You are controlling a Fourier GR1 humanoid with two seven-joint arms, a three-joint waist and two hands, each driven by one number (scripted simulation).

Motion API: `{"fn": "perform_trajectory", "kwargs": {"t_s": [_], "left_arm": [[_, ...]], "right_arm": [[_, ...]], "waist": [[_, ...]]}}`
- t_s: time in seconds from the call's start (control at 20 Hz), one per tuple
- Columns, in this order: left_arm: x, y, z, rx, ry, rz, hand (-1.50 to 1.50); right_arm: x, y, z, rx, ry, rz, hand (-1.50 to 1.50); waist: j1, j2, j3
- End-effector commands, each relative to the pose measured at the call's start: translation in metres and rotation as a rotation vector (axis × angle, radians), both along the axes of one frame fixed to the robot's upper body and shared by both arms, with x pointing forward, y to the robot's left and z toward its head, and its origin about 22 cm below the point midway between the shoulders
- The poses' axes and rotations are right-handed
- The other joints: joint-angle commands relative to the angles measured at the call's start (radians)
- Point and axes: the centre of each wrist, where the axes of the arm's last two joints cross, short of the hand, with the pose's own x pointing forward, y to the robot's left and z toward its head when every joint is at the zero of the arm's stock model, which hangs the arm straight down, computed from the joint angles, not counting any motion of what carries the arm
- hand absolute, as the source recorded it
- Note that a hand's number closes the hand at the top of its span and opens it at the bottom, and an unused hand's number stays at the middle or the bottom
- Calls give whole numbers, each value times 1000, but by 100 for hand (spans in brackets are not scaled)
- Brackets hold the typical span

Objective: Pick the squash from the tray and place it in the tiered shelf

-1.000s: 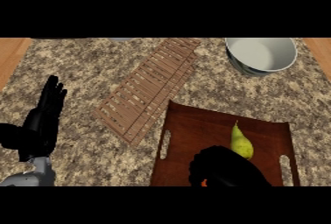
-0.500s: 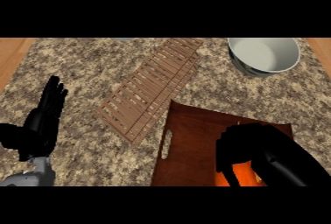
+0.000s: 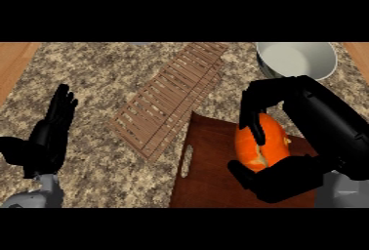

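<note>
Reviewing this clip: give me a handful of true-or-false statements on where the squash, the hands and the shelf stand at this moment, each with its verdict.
1. The right robot hand is curled round the orange squash. True.
2. The squash already lies on the slatted tiered shelf. False: it is over the brown tray, in the hand.
3. The left robot hand is open, fingers up, holding nothing. True.
4. The white bowl sits at the view's lower left. False: it is at the upper right.
</note>
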Motion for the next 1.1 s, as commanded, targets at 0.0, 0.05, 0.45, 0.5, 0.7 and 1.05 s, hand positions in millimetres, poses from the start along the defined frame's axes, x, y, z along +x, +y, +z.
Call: {"fn": "perform_trajectory", "kwargs": {"t_s": [0.0, 0.05, 0.45, 0.5, 0.7, 1.05], "left_arm": [[-1, -1, 11, 3, -17, 0, 0], [12, 3, -1, -21, -4, -1, 0], [-20, -5, 3, -6, 10, 4, 0], [-12, -11, 4, -1, 5, -12, 0], [3, -8, -12, 12, -15, -7, 0], [3, -3, 11, -14, -7, 9, 0]], "right_arm": [[23, 19, -19, 16, -20, -48, 150], [39, 23, -4, 24, 12, -24, 150], [69, 47, -36, 104, -19, -69, 150], [94, 55, -43, 91, -15, -62, 150], [111, 79, -69, 124, -40, -89, 150], [131, 97, -67, 98, -50, -38, 150]], "waist": [[4, 1, 1], [1, 2, 0], [6, 0, 1], [11, 3, 1], [16, 7, 0], [7, 2, 1]]}}
